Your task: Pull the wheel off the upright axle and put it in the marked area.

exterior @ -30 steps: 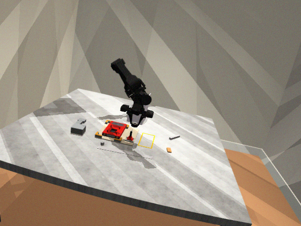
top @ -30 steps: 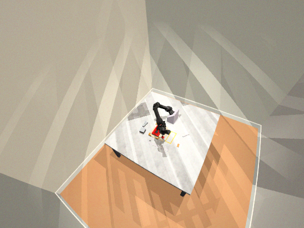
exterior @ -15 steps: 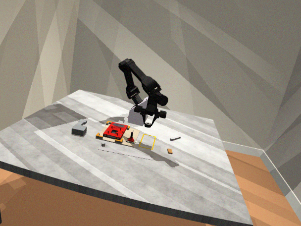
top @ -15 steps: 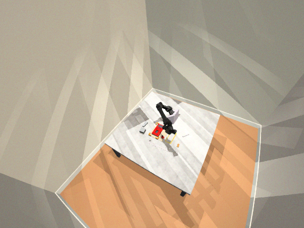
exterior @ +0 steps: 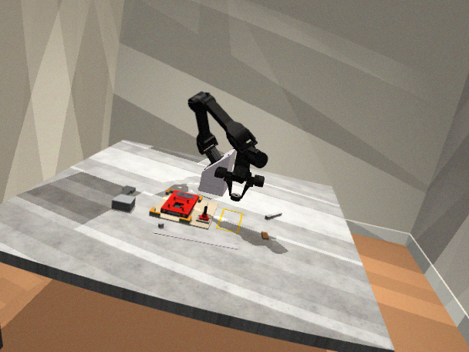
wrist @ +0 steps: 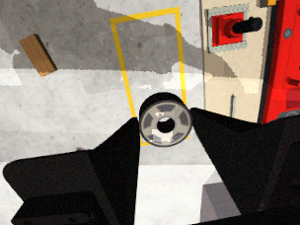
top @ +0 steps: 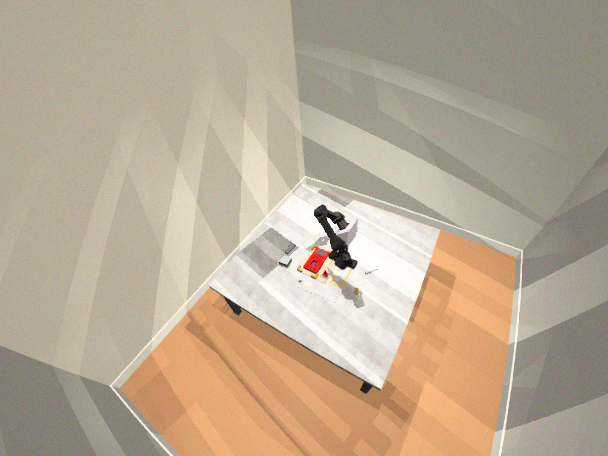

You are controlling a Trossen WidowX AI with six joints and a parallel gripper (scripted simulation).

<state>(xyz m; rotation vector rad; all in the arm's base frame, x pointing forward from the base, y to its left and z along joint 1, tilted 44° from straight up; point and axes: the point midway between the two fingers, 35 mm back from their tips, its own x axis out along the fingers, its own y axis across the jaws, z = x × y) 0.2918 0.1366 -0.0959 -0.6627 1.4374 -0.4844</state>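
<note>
My gripper [exterior: 236, 194] [wrist: 164, 117] is shut on the wheel [exterior: 235, 198] [wrist: 151, 122], a grey spoked hub with a black tyre. It holds the wheel well above the table. In the wrist view the wheel overlaps the near end of the marked area, a yellow outline [top: 336, 285] [exterior: 241, 222] [wrist: 123, 69] flat on the table. The upright black axle [exterior: 206, 210] [wrist: 247, 25] stands bare on its red base [top: 325, 274], left of the outline in the exterior view. The fingertips are hard to see in the top view.
A red chassis part [top: 315, 262] [exterior: 180, 203] [wrist: 288, 64] lies on the beige board beside the axle, with orange corner pieces. A brown block [exterior: 264, 235] [wrist: 37, 54] and a dark bar [exterior: 273, 216] lie beyond the outline. Grey blocks [exterior: 123, 202] stand at the left. A pale panel [exterior: 214, 181] stands behind the gripper.
</note>
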